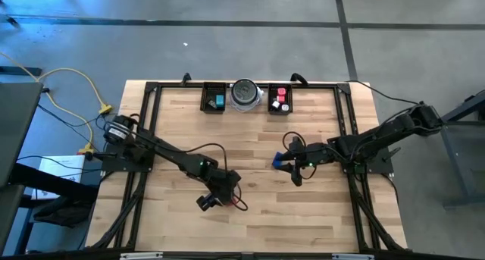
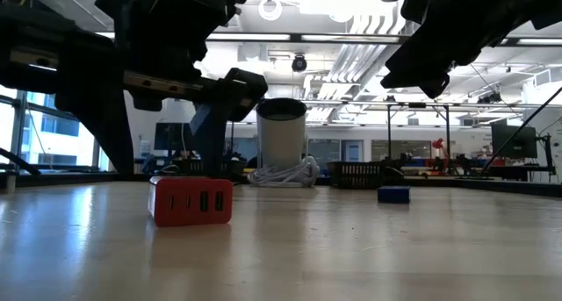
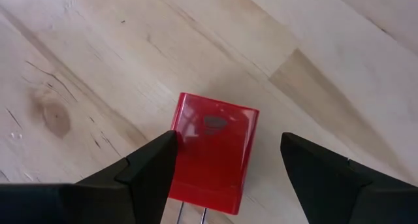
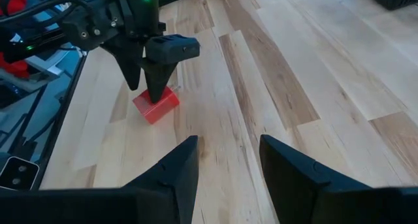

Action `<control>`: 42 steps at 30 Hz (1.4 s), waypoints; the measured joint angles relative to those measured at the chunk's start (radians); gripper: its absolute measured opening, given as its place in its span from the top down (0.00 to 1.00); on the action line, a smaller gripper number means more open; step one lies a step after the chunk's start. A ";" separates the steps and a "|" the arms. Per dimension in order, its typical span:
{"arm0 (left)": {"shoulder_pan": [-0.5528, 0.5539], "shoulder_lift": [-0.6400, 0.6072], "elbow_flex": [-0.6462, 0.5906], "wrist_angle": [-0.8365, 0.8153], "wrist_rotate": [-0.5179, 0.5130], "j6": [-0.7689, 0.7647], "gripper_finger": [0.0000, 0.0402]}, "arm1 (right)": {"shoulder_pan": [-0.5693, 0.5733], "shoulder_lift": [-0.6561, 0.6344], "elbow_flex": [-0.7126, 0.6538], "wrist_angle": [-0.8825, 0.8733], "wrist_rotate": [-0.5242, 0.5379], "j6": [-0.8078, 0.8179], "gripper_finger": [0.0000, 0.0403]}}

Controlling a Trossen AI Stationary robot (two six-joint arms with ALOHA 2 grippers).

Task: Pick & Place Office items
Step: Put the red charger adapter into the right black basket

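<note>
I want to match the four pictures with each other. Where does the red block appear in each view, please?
High view: the red block lies low, centre, beside the left pincer.
Low view: left of centre on the table.
Left wrist view: centre, between the open left pincer's fingers.
Right wrist view: upper left, under the left pincer.
Shared landmark: the left pincer.

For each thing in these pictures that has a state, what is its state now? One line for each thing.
left gripper: open, fingers on both sides of the red block, not closed on it
red block: lying on the table, not lifted
right gripper: open, holding nothing
blue block: resting on the table, free
left tray: holds a teal piece
right tray: holds red and pink pieces
</note>
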 joint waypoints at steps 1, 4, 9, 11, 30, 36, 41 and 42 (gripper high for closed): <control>0.000 0.000 0.000 0.000 0.000 0.002 0.33 | 0.000 0.000 0.000 0.000 0.000 0.000 0.63; 0.002 0.000 0.000 0.001 -0.008 0.033 0.33 | 0.000 0.000 0.000 0.000 0.000 0.000 0.63; 0.002 0.004 0.000 0.013 -0.029 0.073 0.33 | 0.000 0.000 0.000 0.000 0.000 0.000 0.63; 0.002 0.006 0.000 0.022 -0.031 0.079 0.33 | 0.000 0.000 0.000 0.000 0.000 0.000 0.63; 0.003 0.008 0.000 0.052 -0.102 0.196 0.33 | 0.000 0.000 0.000 0.000 0.000 0.015 0.63; 0.004 0.008 0.000 0.046 -0.090 0.220 0.35 | 0.000 0.000 0.000 0.000 0.000 0.015 0.63; 0.004 0.061 0.018 0.047 -0.061 0.239 0.35 | 0.000 0.000 0.000 0.000 0.000 0.021 0.63; 0.004 0.079 0.026 0.047 -0.060 0.241 0.35 | 0.000 0.000 0.000 0.000 0.000 0.021 0.63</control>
